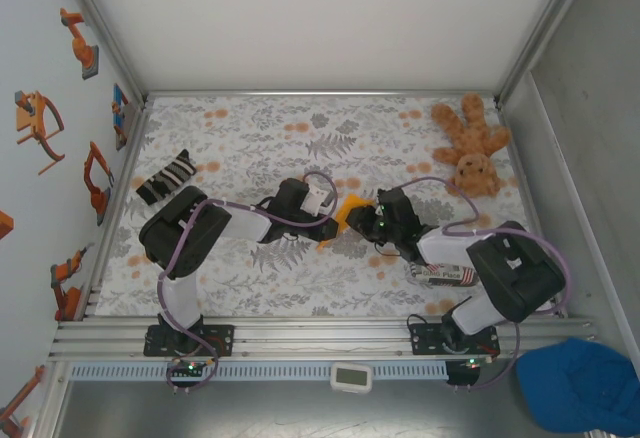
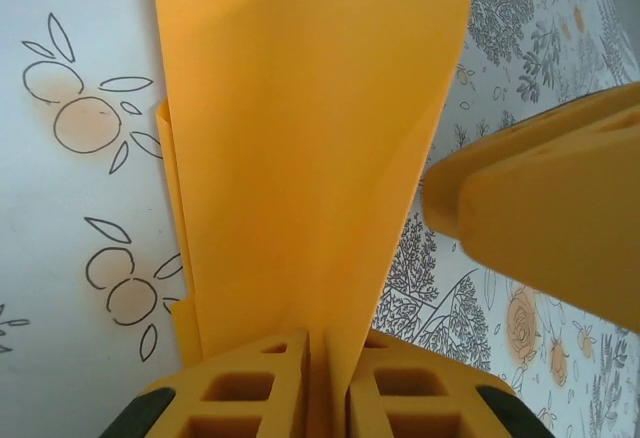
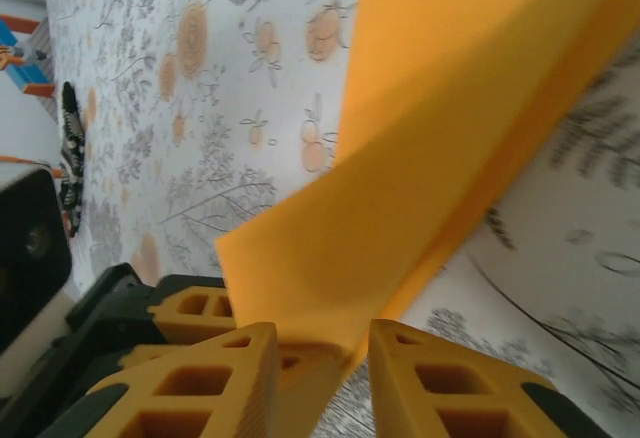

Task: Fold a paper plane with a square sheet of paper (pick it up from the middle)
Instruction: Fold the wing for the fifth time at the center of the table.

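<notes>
**Sheet held up at mid-table between both hands**

From the overhead camera I see the table (image 1: 300, 128) walled at the back and on both sides, with a metal rail along the near edge. The middle of its far half is bare patterned cloth, the widest room I have for moving.

The left arm (image 1: 190, 233) and right arm (image 1: 510, 273) both reach inward and meet near the middle. A brown teddy (image 1: 470, 146) lies in the far right corner, well apart from them. A black-and-white striped cloth (image 1: 165, 178) lies by the left wall. A red-and-white packet (image 1: 443, 274) lies under the right arm, near the front edge.

The orange sheet of paper (image 1: 350, 213) sits between the two hands, raised off the cloth. On the left wrist camera it rises broad, and a second layer peeps out along its left edge (image 2: 172, 258).

The left hand (image 2: 320, 358) is pressed together on the sheet's lower end. One of the right hand's fingers (image 2: 540, 228) stands just beside the sheet's right edge.

The right hand (image 3: 322, 353) has its fingers apart with the sheet's lower corner between them. I cannot tell whether they grip it.
</notes>
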`<state>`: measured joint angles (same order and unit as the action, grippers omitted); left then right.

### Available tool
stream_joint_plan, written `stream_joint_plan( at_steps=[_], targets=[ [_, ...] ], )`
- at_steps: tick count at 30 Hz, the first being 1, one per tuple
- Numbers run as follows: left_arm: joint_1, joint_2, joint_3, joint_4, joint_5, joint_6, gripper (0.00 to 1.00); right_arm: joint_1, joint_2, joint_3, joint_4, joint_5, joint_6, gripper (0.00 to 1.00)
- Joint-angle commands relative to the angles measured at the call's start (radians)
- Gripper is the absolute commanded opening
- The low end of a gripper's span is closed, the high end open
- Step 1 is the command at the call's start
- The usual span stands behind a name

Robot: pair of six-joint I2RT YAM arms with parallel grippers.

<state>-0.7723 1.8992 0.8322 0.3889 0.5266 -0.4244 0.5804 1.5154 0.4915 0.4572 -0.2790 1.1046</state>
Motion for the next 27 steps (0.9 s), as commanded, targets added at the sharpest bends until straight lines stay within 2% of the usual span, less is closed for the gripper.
stream_joint_plan(
  at_steps=[1, 14, 27],
  targets=[
    [0.005, 0.06, -0.03, -0.115, -0.008, -0.022, 0.16, 0.005, 0.04, 0.069, 0.071, -0.05, -0.05, 0.26],
    [0.023, 0.07, -0.041, -0.105, 0.004, -0.04, 0.22, 0.005, 0.132, 0.116, 0.086, -0.062, -0.053, 0.23],
    [0.037, 0.084, -0.03, -0.123, 0.029, -0.064, 0.16, -0.004, -0.01, 0.047, 0.057, 0.009, -0.069, 0.23]
  ],
)
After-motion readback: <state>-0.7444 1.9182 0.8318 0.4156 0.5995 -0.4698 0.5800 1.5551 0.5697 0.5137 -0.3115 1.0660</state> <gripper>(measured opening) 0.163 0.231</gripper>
